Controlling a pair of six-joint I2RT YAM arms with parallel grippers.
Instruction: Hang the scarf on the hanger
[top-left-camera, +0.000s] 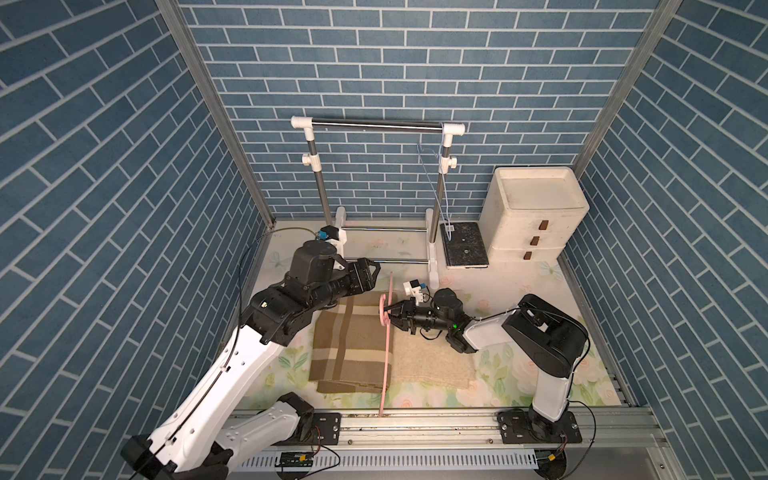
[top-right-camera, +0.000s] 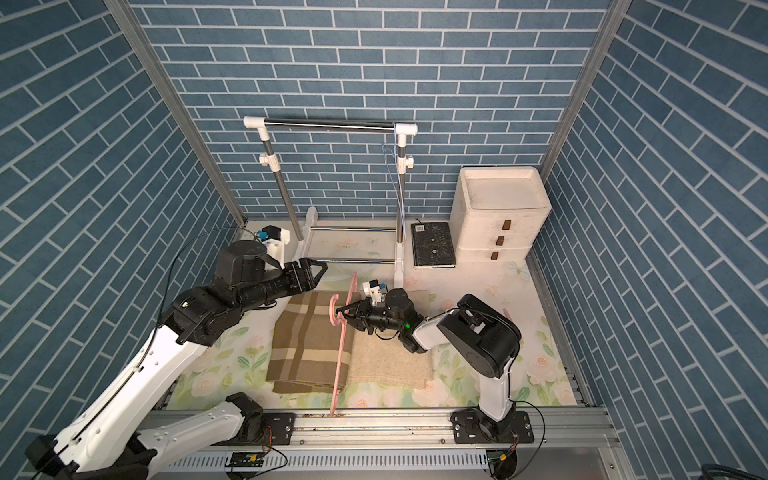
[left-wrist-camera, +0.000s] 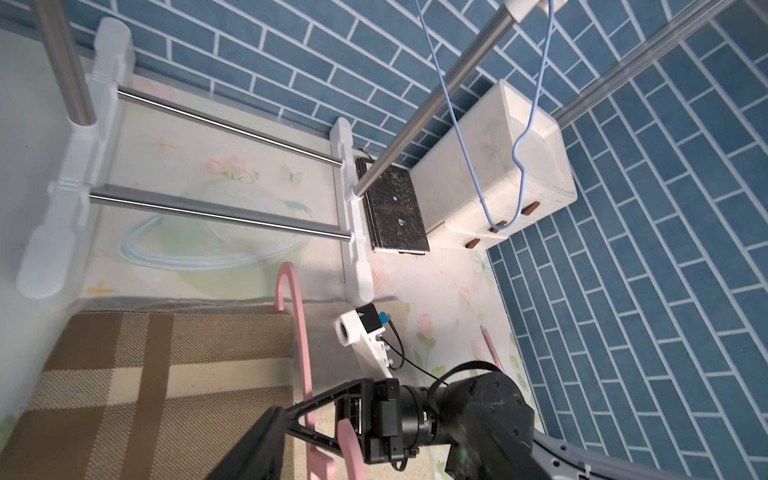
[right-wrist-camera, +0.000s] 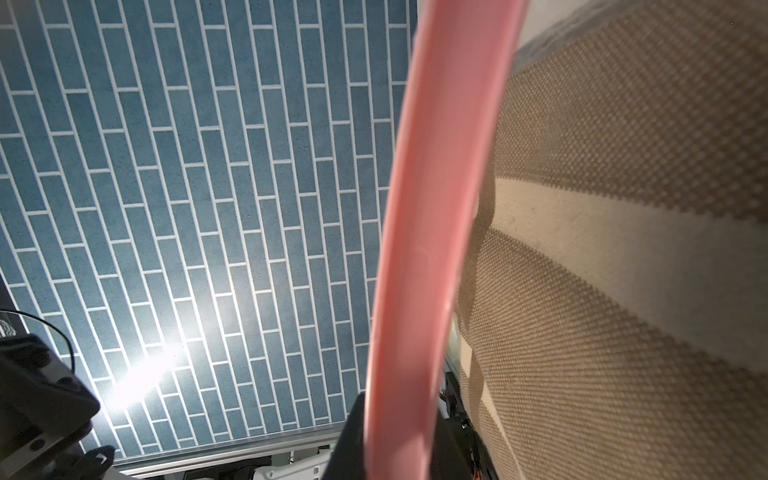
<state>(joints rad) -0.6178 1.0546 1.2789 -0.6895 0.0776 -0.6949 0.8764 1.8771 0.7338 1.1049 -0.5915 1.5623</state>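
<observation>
The brown plaid scarf (top-left-camera: 349, 345) (top-right-camera: 307, 345) (left-wrist-camera: 145, 374) (right-wrist-camera: 623, 291) lies flat on the table. The pink hanger (top-left-camera: 388, 357) (top-right-camera: 343, 353) (left-wrist-camera: 301, 332) (right-wrist-camera: 436, 208) stands on edge along its right side. My right gripper (top-left-camera: 388, 311) (top-right-camera: 340, 312) (left-wrist-camera: 299, 419) (right-wrist-camera: 399, 436) is shut on the hanger near its hook. A plain beige layer (top-left-camera: 432, 357) spreads out to the right of the hanger. My left gripper (top-left-camera: 374, 272) (top-right-camera: 322, 268) hovers open above the scarf's far edge, holding nothing. In the left wrist view both of its fingers (left-wrist-camera: 262, 444) show.
A clothes rack (top-left-camera: 376, 124) stands at the back with a blue wire hanger (top-left-camera: 436, 187) on its right end. A white drawer unit (top-left-camera: 534, 212) and a black plate (top-left-camera: 463, 245) sit at the back right. A metal rail (top-left-camera: 415, 424) runs along the front.
</observation>
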